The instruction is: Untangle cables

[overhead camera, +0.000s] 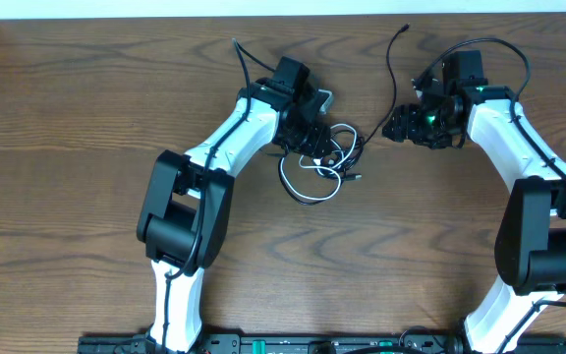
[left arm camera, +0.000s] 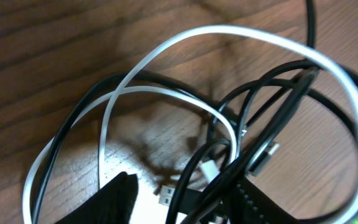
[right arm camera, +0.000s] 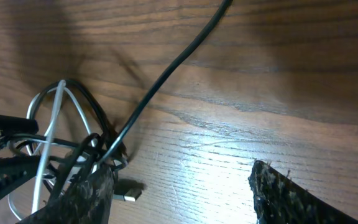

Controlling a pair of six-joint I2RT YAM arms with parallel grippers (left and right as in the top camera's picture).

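**ENTRY: cable tangle [overhead camera: 322, 162]**

- **Status:** not undone. Judged early stage, most of the job left.
- **Contents:** white cable [left arm camera: 185, 43] and black cable [left arm camera: 260, 81], loops crossing each other several times in one heap on the wood table [overhead camera: 86, 98].
- **Freed so far:** only a long black tail [right arm camera: 173, 62]. It runs out of the heap and away from both claws toward the far table edge, its tip lying well apart from the rest.
- **Plug ends:** a small plug [left arm camera: 166, 194] sits inside the heap, close under the left claw. A metal plug [right arm camera: 128, 193] lies just beside the right claw's near finger.
- **Left to do (est.):** pull the white loops clear of the black ones and lay the two cords apart.

**POSE**

- **L arm:** stretched fwd and inward. The left claw [overhead camera: 312, 138] is down on the heap, with loops directly under and ahead of it. Two dark fingers show low in the wrist view, a white strand beside one. Cannot tell whether it pinches anything, as strands cover the contact.
- **R arm:** elbow bent, wrist turned in toward the centre. The right claw [overhead camera: 399, 126] is low and just beside the heap, with its fingers [right arm camera: 291, 193] well apart and only bare wood between them. The black tail passes close by the other finger, and the heap lies beyond that finger. Nothing is held.
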